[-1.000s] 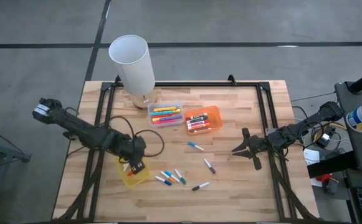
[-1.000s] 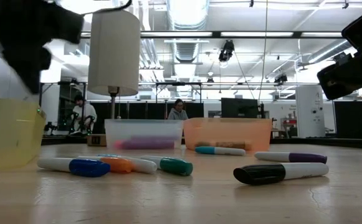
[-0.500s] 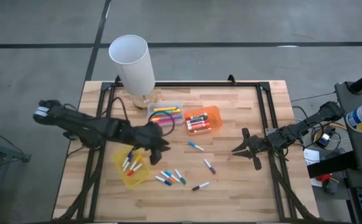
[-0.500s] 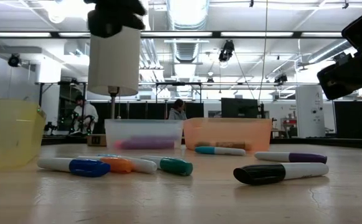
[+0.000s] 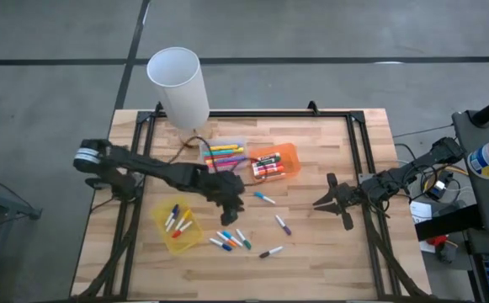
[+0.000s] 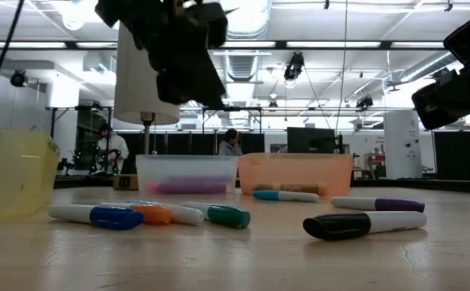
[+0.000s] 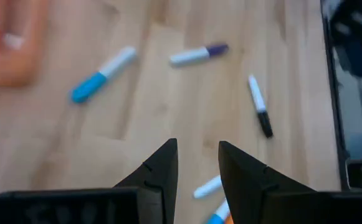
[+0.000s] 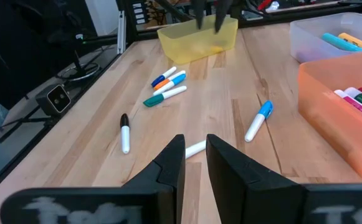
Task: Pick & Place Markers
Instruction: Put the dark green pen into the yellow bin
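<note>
Having been swung right from over the yellow tray [image 5: 178,225], the left gripper [image 5: 230,204], fingers slightly apart and empty, is being held above the loose markers [image 5: 230,240] mid-table, where bunched pens are risking a double or glancing grab.

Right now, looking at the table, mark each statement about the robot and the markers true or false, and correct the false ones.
1. The left gripper hangs above the loose markers. True.
2. The yellow tray is empty. False: it holds several markers.
3. The black-capped marker lies loose on the table. True.
4. The right gripper holds a marker. False: it is empty and waits near the table's right side.
5. The orange tray stands beside the clear tray. True.
</note>
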{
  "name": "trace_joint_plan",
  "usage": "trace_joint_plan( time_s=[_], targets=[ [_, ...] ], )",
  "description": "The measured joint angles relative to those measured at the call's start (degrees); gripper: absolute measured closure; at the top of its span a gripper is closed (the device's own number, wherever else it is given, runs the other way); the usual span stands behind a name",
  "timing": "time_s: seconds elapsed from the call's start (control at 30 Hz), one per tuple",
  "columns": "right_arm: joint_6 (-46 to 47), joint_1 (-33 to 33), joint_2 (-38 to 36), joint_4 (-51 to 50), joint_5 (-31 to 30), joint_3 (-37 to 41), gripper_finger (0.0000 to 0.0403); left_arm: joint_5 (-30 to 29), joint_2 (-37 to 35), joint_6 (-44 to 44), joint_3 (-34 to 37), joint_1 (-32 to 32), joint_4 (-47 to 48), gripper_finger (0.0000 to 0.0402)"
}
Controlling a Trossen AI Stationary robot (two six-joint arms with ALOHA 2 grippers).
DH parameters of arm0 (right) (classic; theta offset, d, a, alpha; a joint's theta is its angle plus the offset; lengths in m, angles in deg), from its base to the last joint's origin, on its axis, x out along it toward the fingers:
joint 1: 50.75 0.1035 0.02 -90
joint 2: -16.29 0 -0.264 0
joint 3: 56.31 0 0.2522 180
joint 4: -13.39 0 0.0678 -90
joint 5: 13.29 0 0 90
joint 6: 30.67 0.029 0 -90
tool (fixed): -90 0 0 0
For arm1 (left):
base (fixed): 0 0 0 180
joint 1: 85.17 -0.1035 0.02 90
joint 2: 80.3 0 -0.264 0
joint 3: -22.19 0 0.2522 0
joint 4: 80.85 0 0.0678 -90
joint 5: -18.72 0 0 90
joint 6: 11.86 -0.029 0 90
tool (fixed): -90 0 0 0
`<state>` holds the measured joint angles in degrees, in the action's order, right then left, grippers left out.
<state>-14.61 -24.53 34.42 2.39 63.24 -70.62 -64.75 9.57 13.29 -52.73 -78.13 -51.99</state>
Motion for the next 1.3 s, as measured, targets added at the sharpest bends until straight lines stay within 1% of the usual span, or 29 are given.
trace_joint_plan(
  time_s=[0.17, 0.23, 0.37, 0.43, 0.53, 0.8, 0.93, 1.17, 1.23, 1.3],
  targets=[
    [0.0, 0.0, 0.0, 0.0, 0.0, 0.0, 0.0342, 7.0, 6.2, -2.1, -3.5, 1.8, 0.0, 0.0294],
    [0.0, 0.0, 0.0, 0.0, 0.0, 0.0, 0.0342, 7.4, 8.2, -5.3, -5.0, 2.7, 0.0, 0.0294],
    [0.0, 0.0, 0.0, 0.0, 0.0, 0.0, 0.0342, 7.7, 11.8, -14.8, -7.5, 4.4, 1.1, 0.0294],
    [0.0, 0.0, 0.0, 0.0, 0.0, 0.0, 0.0342, 7.7, 13.4, -18.6, -8.4, 4.8, 2.9, 0.0294],
    [0.0, 0.0, 0.0, 0.0, 0.0, 0.0, 0.0342, 7.5, 15.4, -21.9, -8.6, 5.3, 4.2, 0.0294],
    [0.0, 0.0, 0.0, 0.0, 0.0, 0.0, 0.0342, 7.3, 19.3, -25.7, -8.5, 5.9, 4.2, 0.0294],
    [0.0, 0.0, 0.0, 0.0, 0.0, 0.0, 0.0342, 6.5, 21.0, -29.0, -8.5, 6.4, 3.9, 0.0294],
    [0.0, 0.0, 0.0, 0.0, 0.0, 0.0, 0.0342, 3.8, 22.5, -30.8, -8.8, 6.4, 3.8, 0.0294],
    [0.0, 0.0, 0.0, 0.0, 0.0, 0.0, 0.0342, 2.0, 22.5, -29.9, -9.0, 6.4, 4.0, 0.0302],
    [0.0, 0.0, 0.0, 0.0, 0.0, 0.0, 0.0342, 1.2, 22.4, -28.7, -9.1, 6.1, 4.1, 0.0320]
  ],
)
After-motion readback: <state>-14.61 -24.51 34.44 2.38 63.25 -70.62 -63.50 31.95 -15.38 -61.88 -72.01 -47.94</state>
